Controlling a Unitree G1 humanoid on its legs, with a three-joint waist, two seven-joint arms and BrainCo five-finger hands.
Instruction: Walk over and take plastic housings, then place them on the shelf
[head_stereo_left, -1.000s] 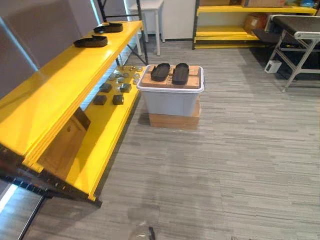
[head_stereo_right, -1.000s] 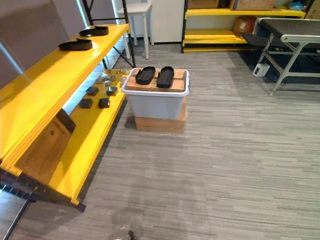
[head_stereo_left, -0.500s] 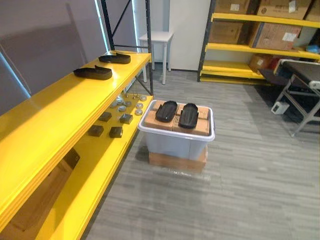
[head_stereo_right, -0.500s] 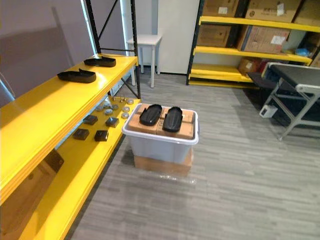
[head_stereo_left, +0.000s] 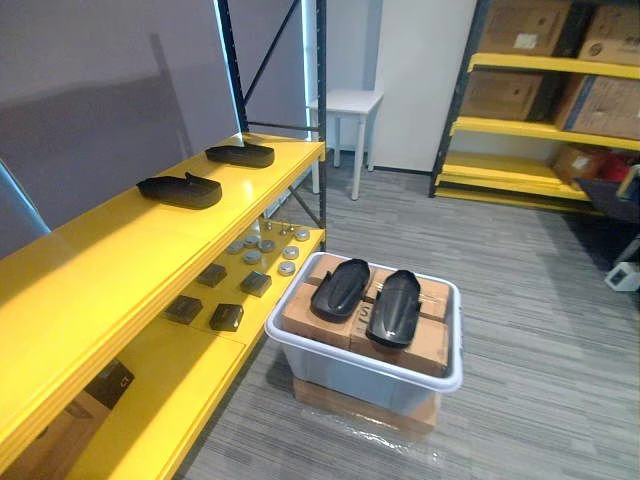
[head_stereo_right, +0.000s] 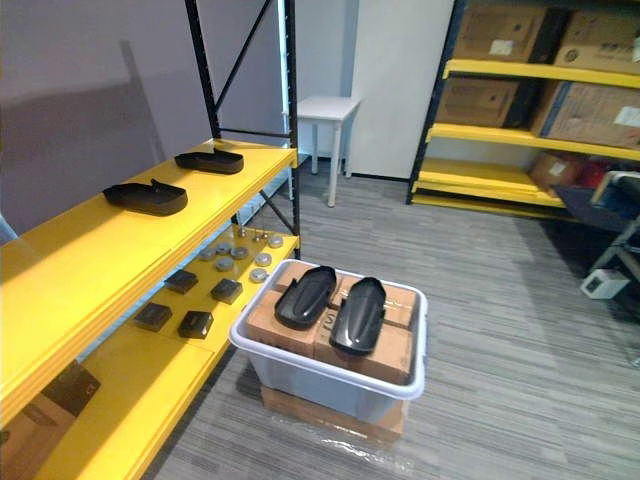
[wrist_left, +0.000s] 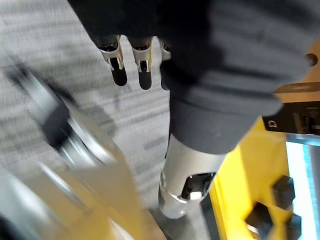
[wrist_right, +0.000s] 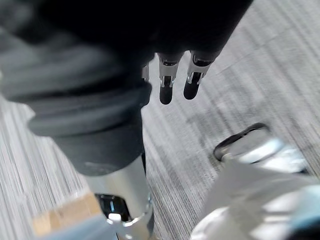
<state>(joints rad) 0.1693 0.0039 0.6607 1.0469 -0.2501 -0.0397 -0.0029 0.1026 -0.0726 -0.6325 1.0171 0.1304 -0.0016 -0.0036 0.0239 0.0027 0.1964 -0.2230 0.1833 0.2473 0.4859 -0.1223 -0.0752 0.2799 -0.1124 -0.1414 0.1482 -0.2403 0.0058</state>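
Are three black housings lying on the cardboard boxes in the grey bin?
No, only two: the left housing and the right housing, side by side on the cardboard boxes.

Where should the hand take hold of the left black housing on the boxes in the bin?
Grip the left housing across its narrow middle, coming from above: it lies flat on the cardboard boxes, top free, while the second housing beside it may crowd a side approach.

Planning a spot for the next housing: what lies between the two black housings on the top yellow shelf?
Nothing: the shelf is bare between the nearer housing and the farther housing, as both eye views show.
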